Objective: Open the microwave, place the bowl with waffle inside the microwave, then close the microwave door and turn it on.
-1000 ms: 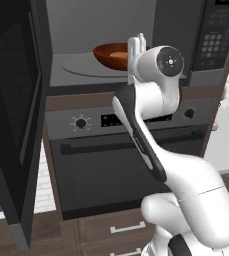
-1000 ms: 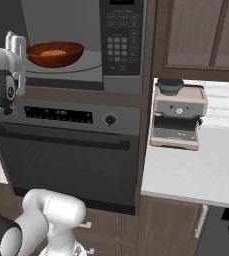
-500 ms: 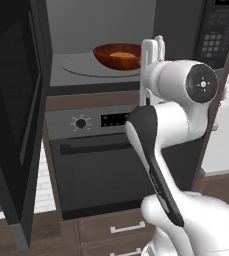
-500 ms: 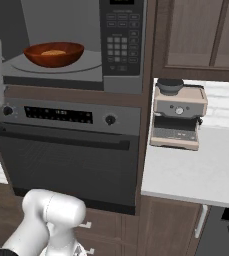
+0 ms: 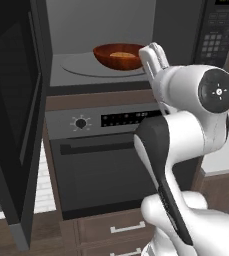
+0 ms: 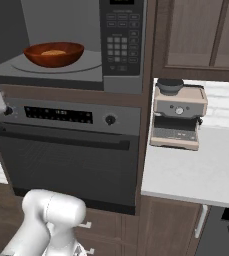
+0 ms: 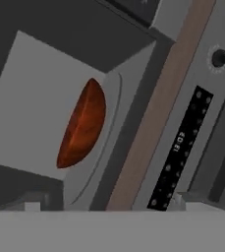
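The microwave (image 5: 106, 30) stands open, with its door (image 5: 13, 120) swung out to the left. The reddish-brown bowl (image 5: 120, 57) rests on the grey turntable (image 5: 78, 65) inside the cavity, and the golden waffle (image 5: 120, 53) lies in it. The right base view shows the bowl (image 6: 53, 55) left of the keypad (image 6: 118, 42). The hand view, rolled sideways, shows the bowl (image 7: 84, 123) from the side. My gripper (image 5: 153, 50) is open and holds nothing. It points forward, toward the microwave, outside the cavity, in front of the bowl's right rim.
The black oven (image 6: 66, 150), with its knob and bar handle, sits directly below the microwave. A coffee machine (image 6: 178, 120) stands on the white counter (image 6: 196, 175) to the right. The open door juts far out on the left side.
My hand has drawn back out of the cavity toward the base. The bowl with the waffle has stayed on the turntable, and the door has stayed open.
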